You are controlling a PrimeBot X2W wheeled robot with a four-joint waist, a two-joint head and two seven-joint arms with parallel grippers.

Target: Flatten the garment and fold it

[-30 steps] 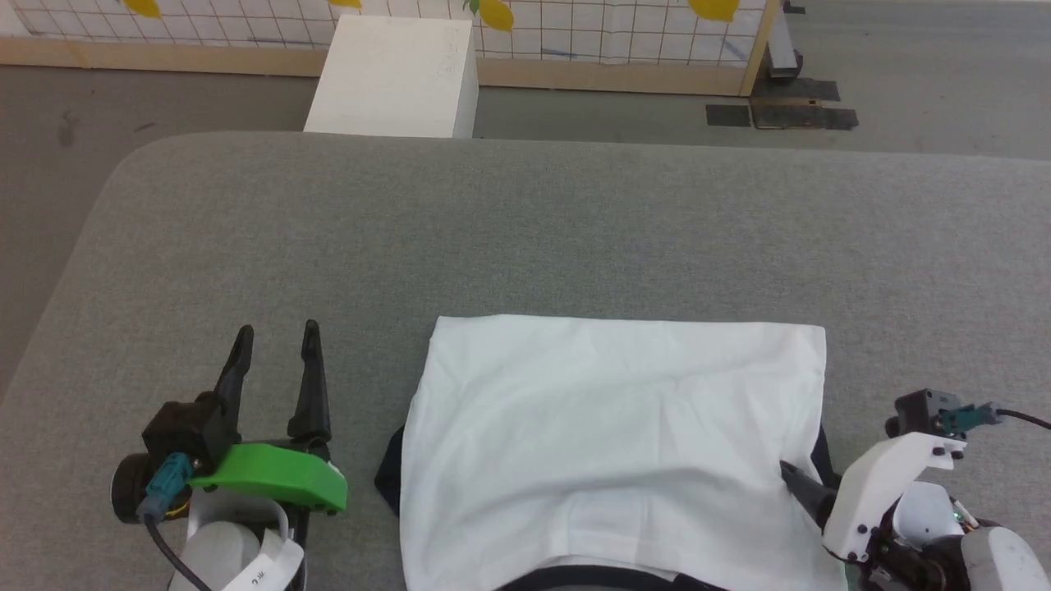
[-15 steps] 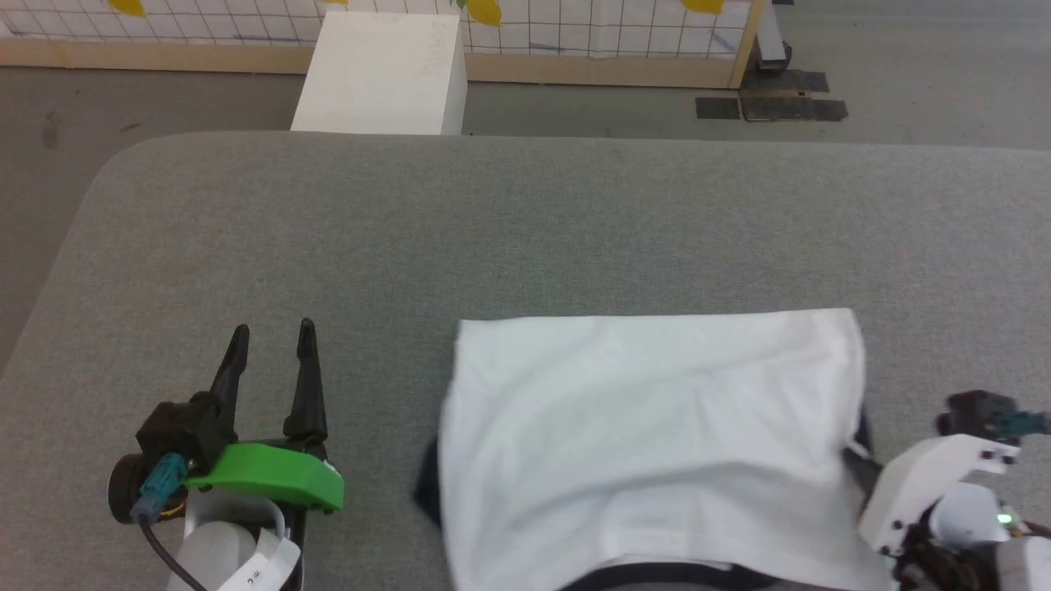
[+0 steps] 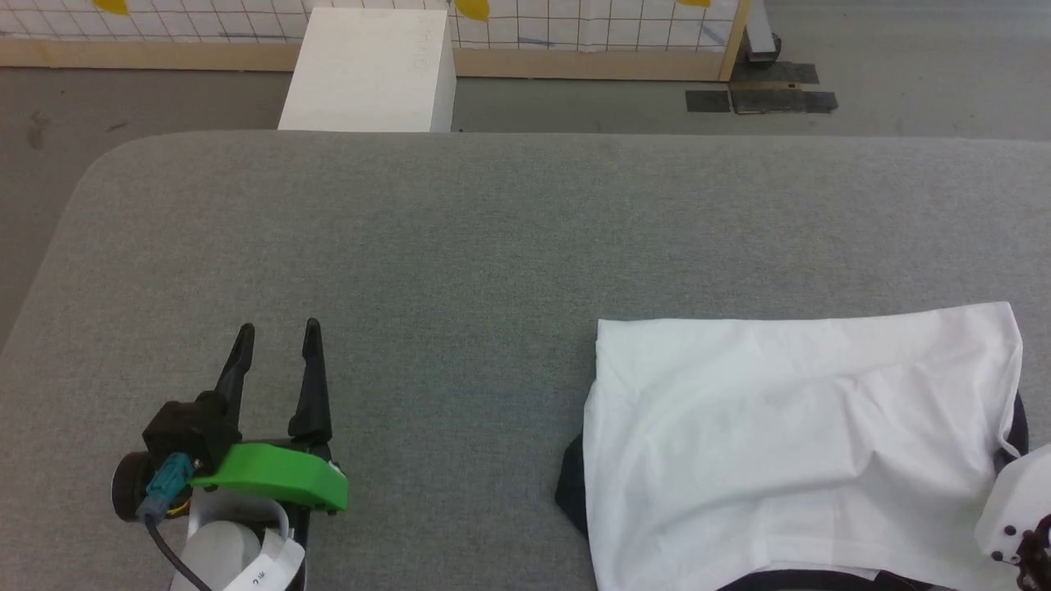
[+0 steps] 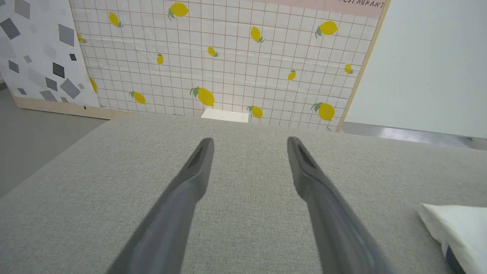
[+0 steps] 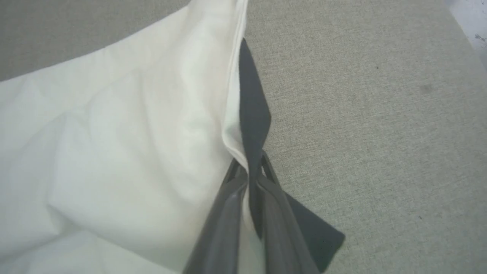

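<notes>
The grey desk [image 3: 493, 230] has a soft cloth top and a round corner at the upper left of the frame. The white shirt [image 3: 788, 435] with black trim lies at the lower right. The right tool [image 5: 249, 169] is closed tight on the shirt's edge. The left tool [image 3: 278, 328] sits at the lower left, fingers spread wide, holding nothing. Past the desk are a white box [image 3: 369, 70], grey floor [image 3: 903, 115] and a wall [image 4: 228, 57] with yellow lemons.

On table [image 3: 460, 246], garment [image 3: 788, 435]; box [image 3: 365, 70] behind.
</notes>
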